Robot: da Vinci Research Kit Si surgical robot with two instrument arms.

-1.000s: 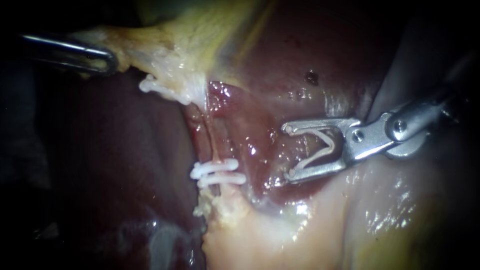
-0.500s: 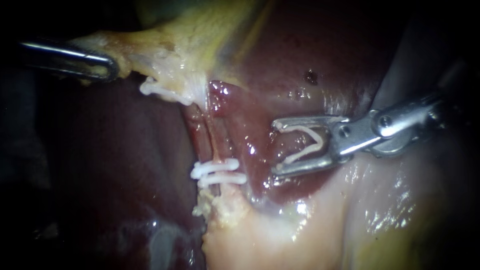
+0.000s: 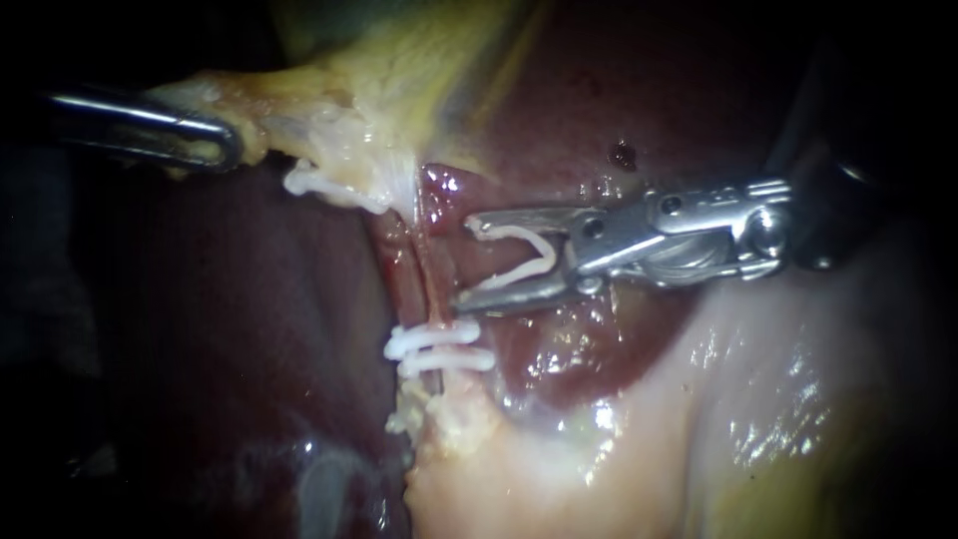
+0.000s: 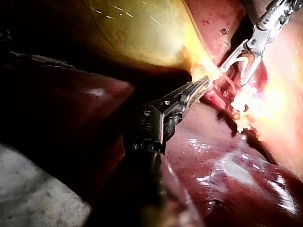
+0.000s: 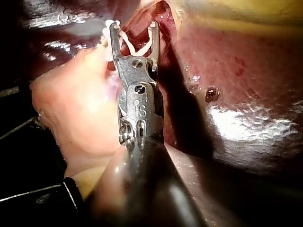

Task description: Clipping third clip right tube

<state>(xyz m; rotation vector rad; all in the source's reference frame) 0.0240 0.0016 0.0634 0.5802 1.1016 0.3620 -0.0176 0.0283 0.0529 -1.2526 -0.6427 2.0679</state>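
Two thin reddish tubes run down from the pale gallbladder tissue (image 3: 349, 130) to the fatty stump. The right tube (image 3: 431, 274) bears two white clips (image 3: 439, 346) low down. A third white clip (image 3: 324, 187) sits higher, at the tissue's edge. My right instrument (image 3: 462, 267) comes in from the right, its jaws wide apart with an open white clip (image 3: 519, 262) seated between them. Their tips stand just right of the right tube, above the two clips. The right wrist view shows my right instrument (image 5: 133, 26) the same way. My left instrument (image 3: 225, 145) is shut on the gallbladder tissue and holds it up-left.
Dark red liver (image 3: 230, 329) lies left of the tubes and behind my right instrument. Pale glistening tissue (image 3: 718, 399) fills the lower right. A small dark spot (image 3: 622, 154) marks the liver above the right instrument's shaft.
My right instrument has moved left across the liver with its clip, from well right of the tubes to just beside the right tube. My left instrument keeps its hold.
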